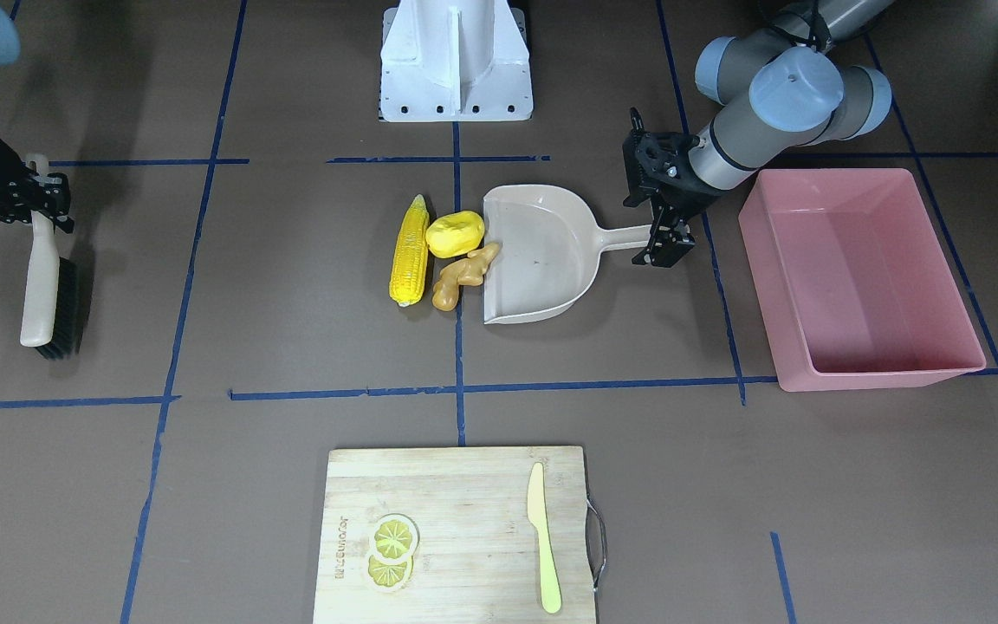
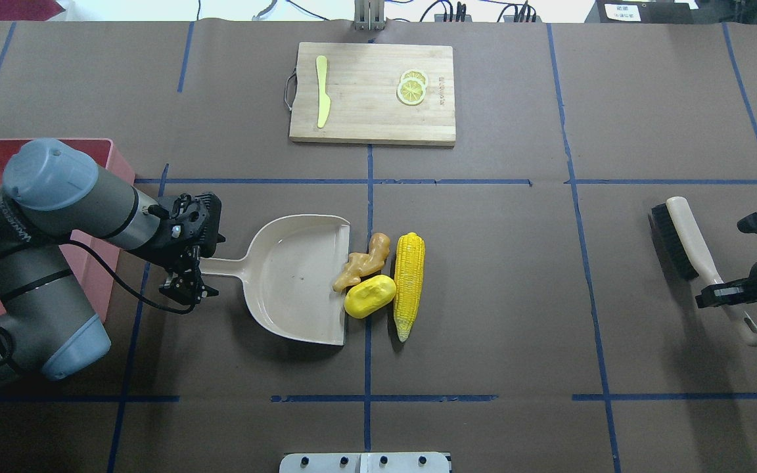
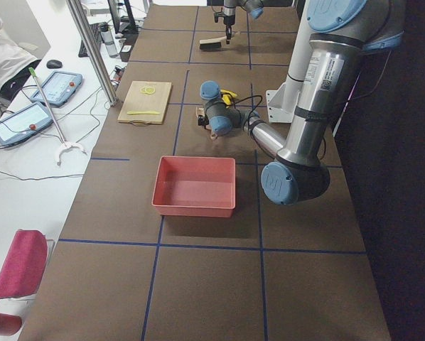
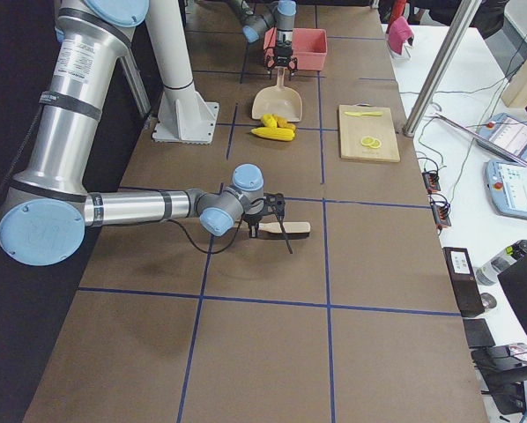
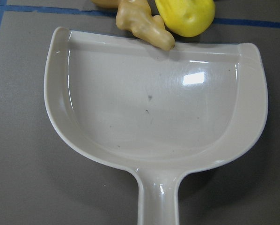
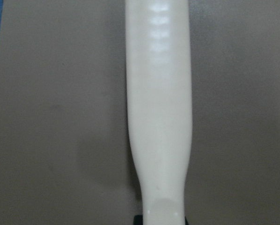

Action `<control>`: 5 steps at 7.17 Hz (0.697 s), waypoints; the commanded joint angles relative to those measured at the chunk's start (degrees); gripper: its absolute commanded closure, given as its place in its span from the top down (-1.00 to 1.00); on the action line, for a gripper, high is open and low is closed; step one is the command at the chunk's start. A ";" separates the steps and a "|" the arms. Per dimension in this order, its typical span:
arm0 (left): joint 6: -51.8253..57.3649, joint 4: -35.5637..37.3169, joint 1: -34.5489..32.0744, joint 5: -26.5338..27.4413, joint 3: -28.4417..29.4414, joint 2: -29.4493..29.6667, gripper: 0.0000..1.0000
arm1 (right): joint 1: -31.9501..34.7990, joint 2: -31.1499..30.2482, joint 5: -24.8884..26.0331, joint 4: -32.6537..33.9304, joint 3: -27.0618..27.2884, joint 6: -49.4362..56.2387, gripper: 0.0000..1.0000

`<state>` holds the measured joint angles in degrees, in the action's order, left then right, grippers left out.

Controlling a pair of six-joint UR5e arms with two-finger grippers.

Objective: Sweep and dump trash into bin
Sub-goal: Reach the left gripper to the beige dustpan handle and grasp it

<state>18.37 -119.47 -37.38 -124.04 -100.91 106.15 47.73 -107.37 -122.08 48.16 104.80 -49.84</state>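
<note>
Near side, by the robot's base: dustpan [image 2: 299, 276] lies flat on the desk [image 2: 483, 295], mouth toward the trash, so a sweep can push straight in. Left pincer [image 2: 188, 282] sits at the end of the dustpan's handle, wide open just above it, likely to pin the pan against the push.

Trash touches or sits just beside the pan's lip: ginger root [image 2: 362, 261] with its tip over the edge, potato [image 2: 370, 296] just beside it, corn cob [image 2: 409, 284] lying on the outer side of both.

Off to the robot's right, well apart from the trash: right pincer [image 2: 723, 292] clamped on the brush [image 2: 690, 246] handle, bristles down on the desk.

Bin [image 1: 854, 277] stands close behind the left arm, empty.

Far edge: cutting board [image 2: 372, 92] with knife [image 2: 321, 89] and lemon slices [image 2: 412, 87], clear of the sweep path.
</note>
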 commanded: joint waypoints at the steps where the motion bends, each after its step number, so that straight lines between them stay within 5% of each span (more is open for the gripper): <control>1: -0.87 -0.06 1.69 0.73 1.31 0.45 0.99 | 0.00 -0.12 0.09 0.00 -0.03 0.00 -1.00; 5: -4.13 0.12 2.14 0.73 4.75 5.03 0.68 | 0.00 -0.29 0.00 0.00 -0.03 0.09 -1.00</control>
<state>14.62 -119.49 -35.29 -123.31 -96.49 110.69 47.72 -107.59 -122.08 48.16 104.77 -49.81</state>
